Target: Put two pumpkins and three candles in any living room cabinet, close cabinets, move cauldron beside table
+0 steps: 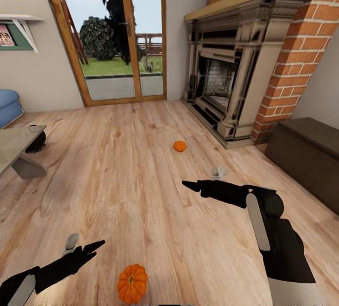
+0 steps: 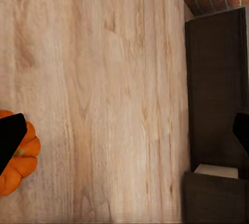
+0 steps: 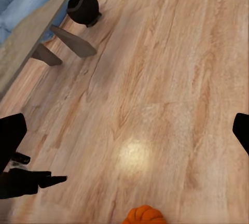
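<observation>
One orange pumpkin [image 1: 132,283] lies on the wood floor close in front of me, just right of my left gripper [image 1: 84,245]. That gripper is open, and the pumpkin [image 2: 18,163] sits beside one of its fingers [image 2: 10,142]. The same pumpkin [image 3: 145,215] peeks in under my right gripper [image 3: 124,133], which hovers open and empty over bare floor [image 1: 202,179]. A second pumpkin [image 1: 179,145] lies farther off, near the fireplace. The black cauldron [image 1: 36,138] stands by the grey table [image 1: 12,143] at the left. The dark-brown cabinet [image 1: 308,153] runs along the right wall. The candles are out of view.
A brick-and-stone fireplace [image 1: 235,70] fills the back right. Glass patio doors [image 1: 117,37] are at the back and a blue sofa [image 1: 8,105] behind the table. In the left wrist view the cabinet [image 2: 215,89] shows a pale strip [image 2: 215,170] near one end.
</observation>
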### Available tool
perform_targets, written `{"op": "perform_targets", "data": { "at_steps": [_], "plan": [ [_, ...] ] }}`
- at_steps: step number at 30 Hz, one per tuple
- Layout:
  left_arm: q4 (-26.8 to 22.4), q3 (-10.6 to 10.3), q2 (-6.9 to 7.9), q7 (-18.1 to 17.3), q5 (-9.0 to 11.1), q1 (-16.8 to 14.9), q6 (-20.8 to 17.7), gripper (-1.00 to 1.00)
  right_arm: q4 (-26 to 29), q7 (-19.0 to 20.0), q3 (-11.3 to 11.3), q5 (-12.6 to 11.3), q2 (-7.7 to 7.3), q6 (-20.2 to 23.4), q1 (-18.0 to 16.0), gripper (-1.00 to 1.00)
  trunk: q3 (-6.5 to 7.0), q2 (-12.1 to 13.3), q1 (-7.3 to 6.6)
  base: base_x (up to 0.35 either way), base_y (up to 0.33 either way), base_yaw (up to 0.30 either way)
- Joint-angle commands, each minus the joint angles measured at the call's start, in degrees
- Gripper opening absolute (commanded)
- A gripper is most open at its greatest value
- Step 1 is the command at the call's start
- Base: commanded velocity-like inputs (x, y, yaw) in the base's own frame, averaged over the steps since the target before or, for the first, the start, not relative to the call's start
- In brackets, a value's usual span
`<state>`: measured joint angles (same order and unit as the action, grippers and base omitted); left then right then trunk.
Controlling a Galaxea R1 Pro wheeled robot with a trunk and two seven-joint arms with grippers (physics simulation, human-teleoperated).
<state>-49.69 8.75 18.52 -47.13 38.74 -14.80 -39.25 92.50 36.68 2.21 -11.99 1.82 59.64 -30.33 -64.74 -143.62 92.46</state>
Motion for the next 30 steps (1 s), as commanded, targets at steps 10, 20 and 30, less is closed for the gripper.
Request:
{"op": "perform_targets", "data": {
  "at_steps": [10, 20, 30],
  "plan": [
    [10.7, -1.62, -0.32, -1.07, -10.7, -2.98, 5.75, 1.0, 0.05, 2.59, 0.16, 0.12, -0.28, 0.36, -0.6, 1.0, -2.27, -0.16, 0.24, 0.0, 0.0, 0.0],
    [21.15, -0.87, -0.9, -6.17, -6.52, -3.47, 14.82, 1.0, 0.05, 2.15, 0.02, 0.31, 0.35, 0.36, -0.13, 1.0, -4.49, -0.29, 0.5, 0.0, 0.0, 0.0],
    [22.44, -0.84, 0.08, -16.56, -3.07, -8.46, 14.91, 1.0, 0.04, -0.19, -3.67, 0.78, 1.88, 0.36, -0.59, 1.0, -6.7, -0.43, 0.76, 0.0, 0.0, 0.0]
  ]
}}
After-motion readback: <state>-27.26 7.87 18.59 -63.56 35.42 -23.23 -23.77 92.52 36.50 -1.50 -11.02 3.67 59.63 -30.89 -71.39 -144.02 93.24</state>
